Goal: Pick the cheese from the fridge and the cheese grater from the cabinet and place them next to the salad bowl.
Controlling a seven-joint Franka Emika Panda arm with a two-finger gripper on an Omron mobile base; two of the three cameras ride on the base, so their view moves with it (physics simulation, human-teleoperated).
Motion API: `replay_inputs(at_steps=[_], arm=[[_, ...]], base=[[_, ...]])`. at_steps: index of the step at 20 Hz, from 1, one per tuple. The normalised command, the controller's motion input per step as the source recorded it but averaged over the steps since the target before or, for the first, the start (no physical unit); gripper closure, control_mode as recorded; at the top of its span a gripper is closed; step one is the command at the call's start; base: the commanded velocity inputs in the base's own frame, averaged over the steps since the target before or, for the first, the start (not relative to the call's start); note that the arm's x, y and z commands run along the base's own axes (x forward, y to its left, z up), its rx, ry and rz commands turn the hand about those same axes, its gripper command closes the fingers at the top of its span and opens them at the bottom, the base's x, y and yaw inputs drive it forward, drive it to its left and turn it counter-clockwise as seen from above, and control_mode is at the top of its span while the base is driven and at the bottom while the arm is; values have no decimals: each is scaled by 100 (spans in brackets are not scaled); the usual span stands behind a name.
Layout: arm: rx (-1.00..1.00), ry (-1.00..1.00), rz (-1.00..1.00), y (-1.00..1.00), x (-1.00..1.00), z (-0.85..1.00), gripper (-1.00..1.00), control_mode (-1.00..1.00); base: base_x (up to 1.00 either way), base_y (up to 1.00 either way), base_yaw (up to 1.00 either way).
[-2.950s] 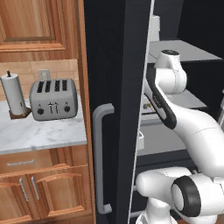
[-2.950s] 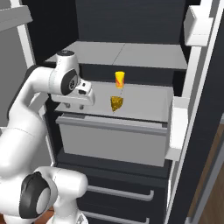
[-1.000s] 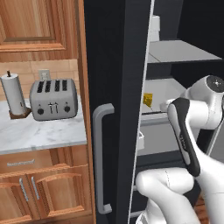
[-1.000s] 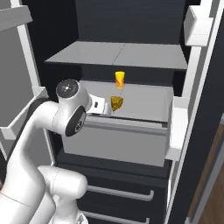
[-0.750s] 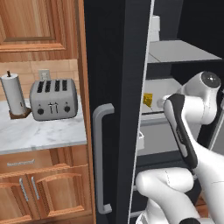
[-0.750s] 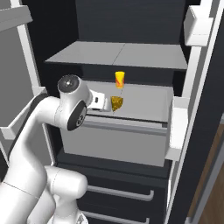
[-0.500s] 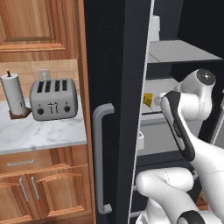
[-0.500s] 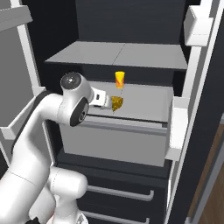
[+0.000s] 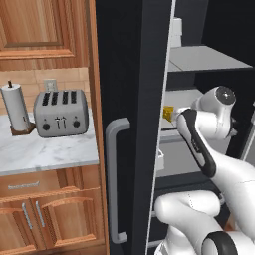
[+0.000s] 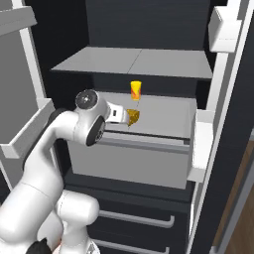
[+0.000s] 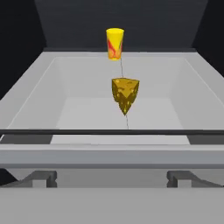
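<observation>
Fridge (image 10: 149, 30) door open w/ tool (image 10: 127, 115) spread wide, empty, by cheese (image 11: 125, 93) on grey shelf (image 10: 163, 111); marble worktop (image 9: 45, 152) w/ toaster (image 9: 61, 112).

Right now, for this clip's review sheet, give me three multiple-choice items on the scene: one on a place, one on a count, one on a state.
1. Where is the cheese?
A. on the counter
B. on the grey fridge shelf
C. in the end effector

2. How many slots does the toaster have?
A. two
B. four
C. six

3. What state is the end effector in?
A. open, short of the cheese
B. shut on the cheese
C. shut on the cup

Answers: 1 B, the wedge rests on the shelf in front of the yellow cup. 2 B, four slots show on top. 3 A, a gap remains before the wedge.
</observation>
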Motion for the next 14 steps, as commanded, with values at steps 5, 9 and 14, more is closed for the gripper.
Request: replay_inputs(at_steps=[5,9,14], arm=[[0,-1,0,0,43,-18,-100,-100],[0,0,0,0,49,-1,-100,-100],[2,0,0,-12,34,0,-100,-100]], base=[[0,0,0],[0,0,0],[0,0,0]])
